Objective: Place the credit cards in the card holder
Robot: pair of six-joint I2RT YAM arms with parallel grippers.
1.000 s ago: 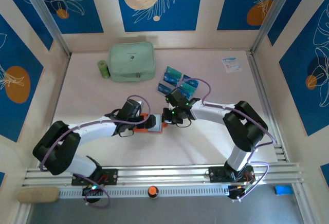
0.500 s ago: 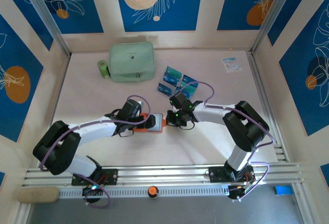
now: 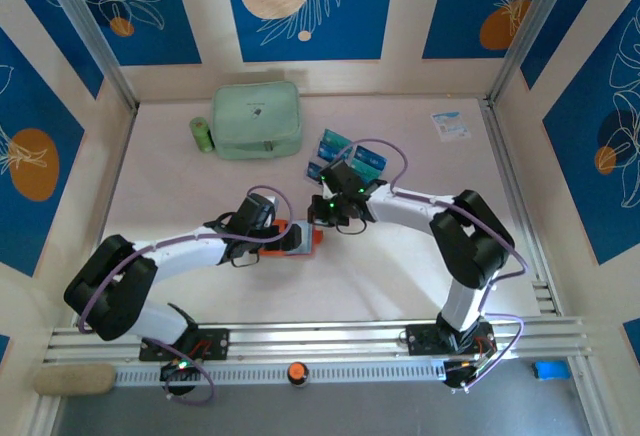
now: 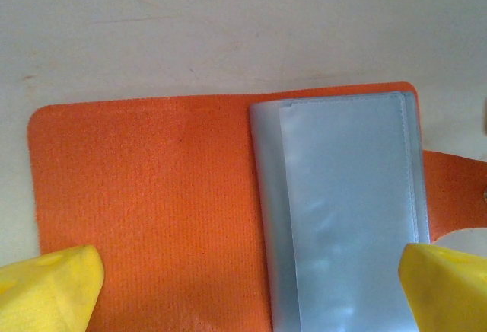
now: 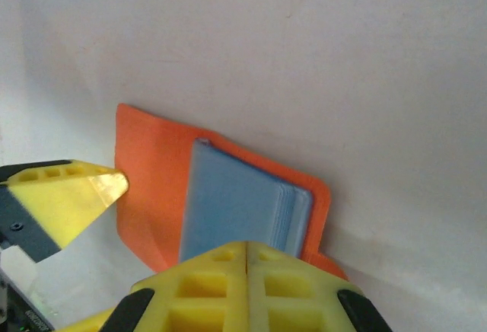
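Observation:
The orange card holder lies open and flat on the table, its stack of clear sleeves on its right half. My left gripper is open wide just above it, one yellow fingertip over each side. From above, the left gripper covers most of the card holder. My right gripper is shut on nothing, hovering just beyond the card holder. Teal credit cards lie in a loose cluster behind the right gripper, another card among them.
A mint-green zip pouch lies at the back left with a small green roll beside it. A white-and-blue leaflet is at the back right. Metal rails run along both sides and the near edge.
The right gripper has drawn back from the card holder toward the cards at the far side. The left arm and the card holder have stayed put.

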